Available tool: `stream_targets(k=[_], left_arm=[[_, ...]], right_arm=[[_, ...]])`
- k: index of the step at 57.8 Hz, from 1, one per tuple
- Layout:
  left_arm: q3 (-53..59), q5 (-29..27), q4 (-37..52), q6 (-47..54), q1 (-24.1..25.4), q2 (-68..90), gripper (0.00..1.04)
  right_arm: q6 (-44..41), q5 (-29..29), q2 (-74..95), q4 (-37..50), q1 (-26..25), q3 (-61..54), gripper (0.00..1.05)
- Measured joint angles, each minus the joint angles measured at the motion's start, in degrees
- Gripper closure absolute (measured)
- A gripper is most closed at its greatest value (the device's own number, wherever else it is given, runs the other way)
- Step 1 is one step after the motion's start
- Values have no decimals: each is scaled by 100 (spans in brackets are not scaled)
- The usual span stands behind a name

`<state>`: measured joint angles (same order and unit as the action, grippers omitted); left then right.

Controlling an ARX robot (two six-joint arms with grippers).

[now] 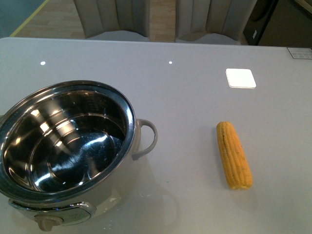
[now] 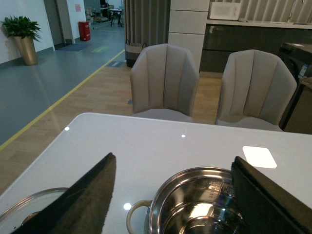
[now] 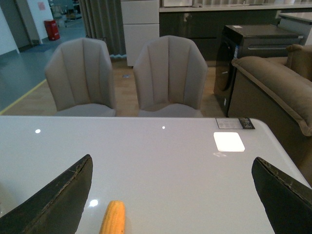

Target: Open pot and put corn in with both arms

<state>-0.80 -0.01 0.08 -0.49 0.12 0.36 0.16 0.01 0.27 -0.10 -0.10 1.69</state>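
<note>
The pot point(image 1: 127, 105) stands uncovered at the table's near left, its shiny steel inside empty, one cream loop handle point(image 1: 148, 136) pointing toward the corn. The corn point(image 1: 234, 155) lies on the table to the right, well apart from the pot, tapered end away from me. Neither arm shows in the front view. In the left wrist view, my left gripper point(image 2: 173, 157) is open above the pot point(image 2: 195, 171), nothing between its fingers. In the right wrist view, my right gripper point(image 3: 172, 158) is open with the corn's tip point(image 3: 113, 218) near one finger, untouched.
A glass lid point(image 2: 29, 202) lies on the table beside the pot, on the side away from the corn. A bright white square point(image 1: 241, 78) shows on the tabletop beyond the corn. Two beige chairs point(image 1: 117, 19) stand behind the far edge. A sofa point(image 3: 278, 83) is off the table's right.
</note>
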Motion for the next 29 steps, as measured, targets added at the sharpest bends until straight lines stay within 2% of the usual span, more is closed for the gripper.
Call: stream_targets(k=[4,5,7,11,13,20,29], left_arm=[[0,0,0,0,0,0,12],[0,0,0,0,0,0,10],[0,-2,0,15,0,0,6],[2,7,-2,15,0,-4,8],[2,9,-4,15,0,-4,7],[0,0,-4,15,-2,-4,7],[0,0,-4,15,-2,-4,7]], right_arm=[[2,9,13,-13,0,4,9],[52,52,107,-177,15,48,9],[323,179,555,-1047,83,387,9],[651,258,1805,-2308,223,955,9],[726,251,2271,-2452,304,1036,9],[800,190,3650,-1821,498,1130,9],[671,70,5838,-136,713,1432,9]])
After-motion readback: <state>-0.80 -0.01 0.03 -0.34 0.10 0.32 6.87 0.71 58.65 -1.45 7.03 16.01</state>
